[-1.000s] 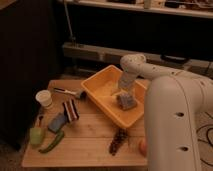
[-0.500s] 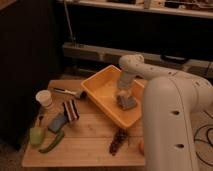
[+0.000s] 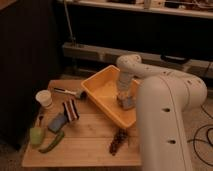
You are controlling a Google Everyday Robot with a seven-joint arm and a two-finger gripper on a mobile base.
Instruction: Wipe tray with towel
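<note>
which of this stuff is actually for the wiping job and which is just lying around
For the job: tray, towel, end effector shut on the towel inside the tray.

Lying about on the wooden table: white cup, marker, striped block, blue pad, green lump, green pod, dark cluster.

Wooden table [image 3: 95, 150]: yellow-orange rectangular plastic tray [image 3: 94, 86] at rear right. Blue-grey cloth towel [image 3: 128, 104] in the tray, gripper [image 3: 125, 98] down on it. Left of tray: white paper cup [image 3: 44, 98], dark-and-white striped block [image 3: 70, 110], flat blue rectangular pad [image 3: 57, 121] just before the block.
</note>
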